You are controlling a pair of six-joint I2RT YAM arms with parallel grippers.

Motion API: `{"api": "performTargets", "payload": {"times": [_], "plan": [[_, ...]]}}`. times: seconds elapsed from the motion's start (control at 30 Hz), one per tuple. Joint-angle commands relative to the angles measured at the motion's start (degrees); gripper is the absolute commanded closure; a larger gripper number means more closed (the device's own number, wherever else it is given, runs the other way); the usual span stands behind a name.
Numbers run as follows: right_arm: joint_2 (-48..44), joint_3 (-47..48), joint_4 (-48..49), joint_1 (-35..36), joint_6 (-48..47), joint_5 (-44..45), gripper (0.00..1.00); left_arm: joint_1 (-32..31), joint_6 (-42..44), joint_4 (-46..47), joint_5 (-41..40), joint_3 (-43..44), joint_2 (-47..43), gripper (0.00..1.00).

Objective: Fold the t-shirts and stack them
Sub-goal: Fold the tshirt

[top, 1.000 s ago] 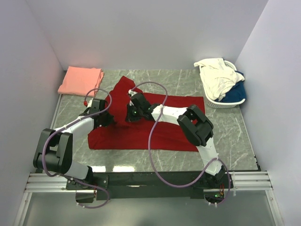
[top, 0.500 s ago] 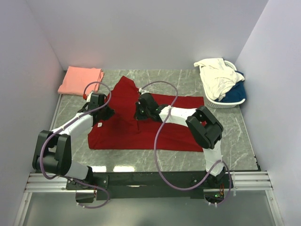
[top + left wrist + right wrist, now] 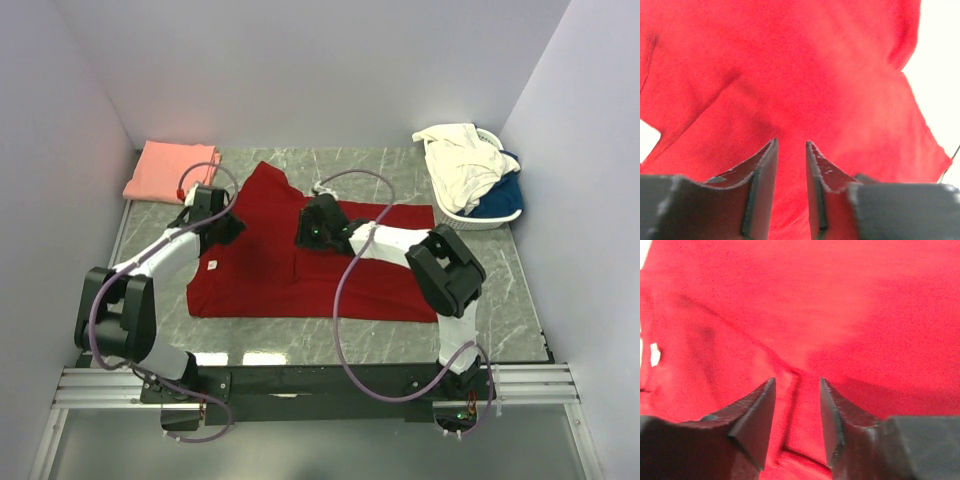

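Left gripper (image 3: pixel 790 145): we saw its fingers slightly parted, pinching nothing.
Right gripper (image 3: pixel 797 382): we saw its fingers spread wider, also pinching nothing.
Red t-shirt (image 3: pixel 790 60): it lay beneath and ahead of both pairs of fingertips.

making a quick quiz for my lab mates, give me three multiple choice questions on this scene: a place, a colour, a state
1. Where on the table does the folded pink t-shirt lie? A far left corner B near right corner C centre
2. What colour is the spread-out t-shirt? A blue B cream C red
3. The left gripper is: A shut on cloth B open C out of view
Answers: 1 A, it lies by the back left walls; 2 C, deep red in every view; 3 B, red cloth shows in the gap between its fingers.
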Motion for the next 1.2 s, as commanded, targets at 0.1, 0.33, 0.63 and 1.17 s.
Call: {"api": "performTargets", "payload": {"times": [0.1,0.33,0.63,1.17], "plan": [[-11.02,-3.95,-3.13,-5.95,-0.61,3.62,0.46,-0.12,6.17,3.22,-6.84,16.72,9.01,0.58],[-12.45,-4.05,-2.16,-16.32,-3.07,-5.68,0.46,0.14,21.21,4.28,-5.71,37.54,29.12,0.48],[-8.40,0.09,-0.76,-21.16,-3.78,-10.61,0.47,0.41,37.20,-1.34,-4.20,66.36,49.71,0.37],[-10.07,-0.44,-3.47,-24.94,-3.17,-12.11,0.47,1.46,41.00,-4.07,2.11,80.28,62.38,0.35]]}}
